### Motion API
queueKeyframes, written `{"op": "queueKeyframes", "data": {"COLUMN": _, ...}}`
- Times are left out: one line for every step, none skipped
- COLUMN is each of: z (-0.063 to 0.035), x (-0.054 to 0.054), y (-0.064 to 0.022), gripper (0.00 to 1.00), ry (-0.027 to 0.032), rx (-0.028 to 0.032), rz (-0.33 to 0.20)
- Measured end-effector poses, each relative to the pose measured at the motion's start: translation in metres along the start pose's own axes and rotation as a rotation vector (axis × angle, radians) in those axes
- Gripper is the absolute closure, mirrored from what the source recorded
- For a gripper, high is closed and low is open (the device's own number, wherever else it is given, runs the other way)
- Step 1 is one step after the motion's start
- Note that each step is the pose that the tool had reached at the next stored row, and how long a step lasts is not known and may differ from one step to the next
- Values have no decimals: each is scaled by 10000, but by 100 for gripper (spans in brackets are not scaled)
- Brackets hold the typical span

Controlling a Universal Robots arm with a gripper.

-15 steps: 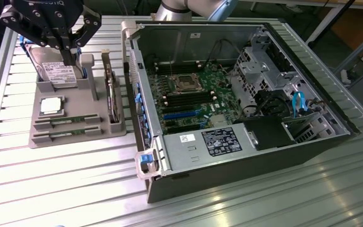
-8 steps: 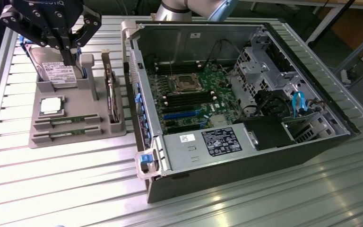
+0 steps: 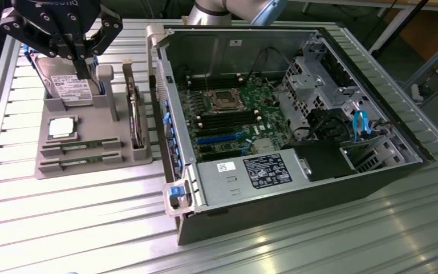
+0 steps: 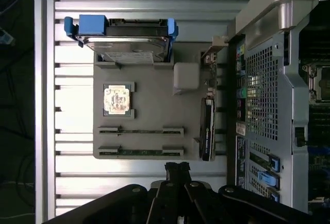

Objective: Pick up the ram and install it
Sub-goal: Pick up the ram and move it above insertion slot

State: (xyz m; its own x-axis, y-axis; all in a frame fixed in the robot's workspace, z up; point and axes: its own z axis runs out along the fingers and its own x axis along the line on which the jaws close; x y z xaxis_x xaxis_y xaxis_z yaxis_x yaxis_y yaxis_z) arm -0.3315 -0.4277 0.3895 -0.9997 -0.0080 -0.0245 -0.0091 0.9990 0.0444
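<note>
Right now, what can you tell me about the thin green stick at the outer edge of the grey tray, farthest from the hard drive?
That stick is a long, narrow, very thin green circuit board. It stands on its long edge in a slot of the grey, plastic-looking tray, with raised grey blocks at both ends. It runs parallel to a matching stick beside it, without touching it. Only the tray touches it.

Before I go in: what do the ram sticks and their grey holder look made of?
Ram sticks: thin green strips with dark chips, so likely rigid circuit board, matte. Holder: uniform grey, dull, with moulded slots, probably plastic, though painted metal can't be ruled out.
</note>
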Motion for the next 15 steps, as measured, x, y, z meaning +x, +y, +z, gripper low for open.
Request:
{"op": "queueKeyframes", "data": {"z": 0, "x": 0, "y": 0, "gripper": 91, "ry": 6, "rx": -3, "rz": -146}}
{"op": "queueKeyframes", "data": {"z": 0, "x": 0, "y": 0, "gripper": 91, "ry": 12, "rx": -4, "rz": -264}}
{"op": "queueKeyframes", "data": {"z": 0, "x": 0, "y": 0, "gripper": 91, "ry": 16, "rx": -1, "rz": -340}}
{"op": "queueKeyframes", "data": {"z": 0, "x": 0, "y": 0, "gripper": 91, "ry": 19, "rx": 6, "rz": -419}}
{"op": "queueKeyframes", "data": {"z": 0, "x": -1, "y": 0, "gripper": 91, "ry": 23, "rx": 15, "rz": -496}}
{"op": "queueKeyframes", "data": {"z": 0, "x": 0, "y": 0, "gripper": 91, "ry": 27, "rx": 36, "rz": -589}}
{"op": "queueKeyframes", "data": {"z": 0, "x": 0, "y": 0, "gripper": 91, "ry": 33, "rx": 57, "rz": -703}}
{"op": "queueKeyframes", "data": {"z": 0, "x": 0, "y": 0, "gripper": 91, "ry": 39, "rx": 83, "rz": -820}}
{"op": "queueKeyframes", "data": {"z": 0, "x": 0, "y": 0, "gripper": 91, "ry": 44, "rx": 111, "rz": -909}}
{"op": "queueKeyframes", "data": {"z": 0, "x": 0, "y": 0, "gripper": 91, "ry": 51, "rx": 154, "rz": -1047}}
{"op": "queueKeyframes", "data": {"z": 0, "x": 0, "y": 0, "gripper": 91, "ry": 55, "rx": 175, "rz": -1108}}
{"op": "queueKeyframes", "data": {"z": 0, "x": 0, "y": 0, "gripper": 91, "ry": 61, "rx": 207, "rz": -1201}}
{"op": "queueKeyframes", "data": {"z": 0, "x": 0, "y": 0, "gripper": 91, "ry": 65, "rx": 230, "rz": -1263}}
{"op": "queueKeyframes", "data": {"z": 0, "x": 0, "y": 0, "gripper": 91, "ry": 68, "rx": 251, "rz": -1322}}
{"op": "queueKeyframes", "data": {"z": 0, "x": 0, "y": 0, "gripper": 91, "ry": 71, "rx": 273, "rz": -1382}}
